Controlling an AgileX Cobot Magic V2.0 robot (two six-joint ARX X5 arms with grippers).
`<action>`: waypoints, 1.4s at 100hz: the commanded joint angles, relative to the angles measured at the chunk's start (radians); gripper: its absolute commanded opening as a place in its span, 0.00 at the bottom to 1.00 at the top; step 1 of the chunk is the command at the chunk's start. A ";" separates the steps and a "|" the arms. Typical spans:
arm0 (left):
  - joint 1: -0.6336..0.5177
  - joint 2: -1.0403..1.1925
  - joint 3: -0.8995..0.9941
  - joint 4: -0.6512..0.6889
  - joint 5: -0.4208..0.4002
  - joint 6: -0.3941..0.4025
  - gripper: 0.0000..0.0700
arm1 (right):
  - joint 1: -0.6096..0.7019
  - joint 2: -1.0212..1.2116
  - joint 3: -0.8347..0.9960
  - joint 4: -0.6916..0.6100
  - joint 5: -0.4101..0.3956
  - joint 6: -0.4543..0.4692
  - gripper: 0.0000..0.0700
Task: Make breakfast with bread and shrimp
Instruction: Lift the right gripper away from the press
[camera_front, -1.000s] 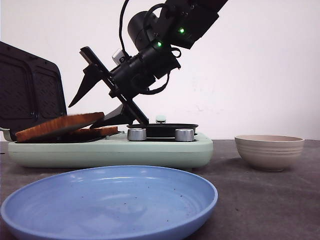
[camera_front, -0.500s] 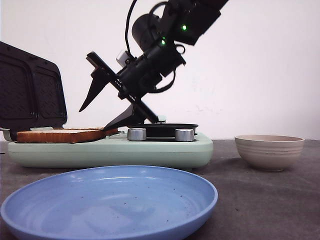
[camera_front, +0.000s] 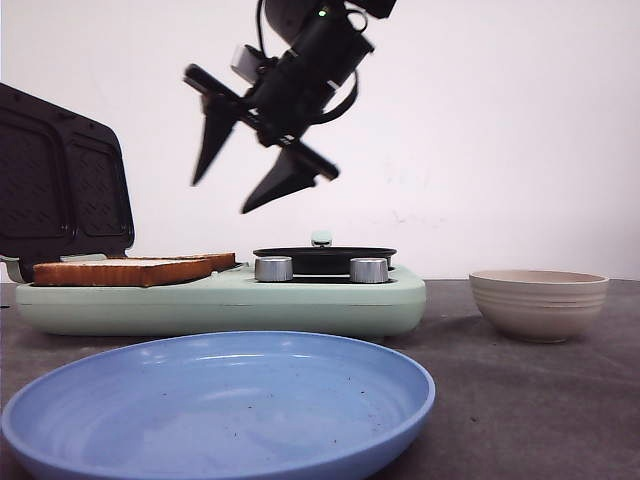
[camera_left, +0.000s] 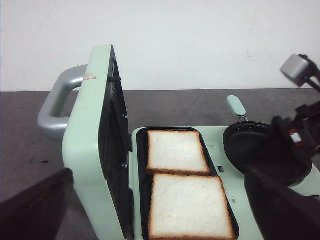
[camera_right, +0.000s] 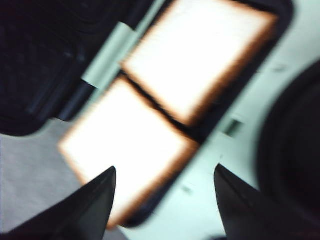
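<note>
Front view puts the mint-green sandwich maker (camera_front: 220, 300) across the middle of the dark table (camera_front: 520, 400), its black ribbed lid (camera_front: 60, 185) standing open at 9 o'clock. Ahead of it, at 6 o'clock, sits the wide blue plate (camera_front: 215, 410), bare apart from a few dark specks. At 4 o'clock from the appliance, well apart from it, stands the beige ribbed bowl (camera_front: 540, 303); its inside cannot be seen from this height. Toward the maker's 3 o'clock end lies the round black pan (camera_front: 325, 255), behind two silver knobs (camera_front: 273, 268).

The right gripper (camera_front: 245, 185) hangs in the air at 12 o'clock above the appliance, tilted down toward 7 o'clock, its two black fingers (camera_front: 212, 140) spread wide with nothing between them. The right wrist view is blurred but shows the same gap, with both slices below it.

The bread (camera_left: 185, 200) lies flat in the black tray (camera_left: 141, 165) beside the raised lid: two white slices with golden crust, one just behind the other, edges touching. In the front view their brown crust edges and a strip of the near slice's white top show, above the tray rim.

The left gripper (camera_left: 165, 220) shows in its own wrist view as two dark fingers well apart, holding nothing.

No shrimp can be made out in any view.
</note>
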 joint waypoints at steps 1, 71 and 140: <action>-0.003 0.005 0.006 0.012 -0.002 -0.005 0.96 | -0.010 -0.023 0.027 -0.016 0.011 -0.101 0.54; -0.003 0.005 0.006 0.005 -0.003 -0.006 0.96 | -0.172 -0.404 -0.042 -0.182 0.134 -0.329 0.54; -0.003 0.012 0.006 0.004 -0.003 -0.028 0.96 | -0.195 -1.324 -1.220 0.251 0.117 -0.211 0.48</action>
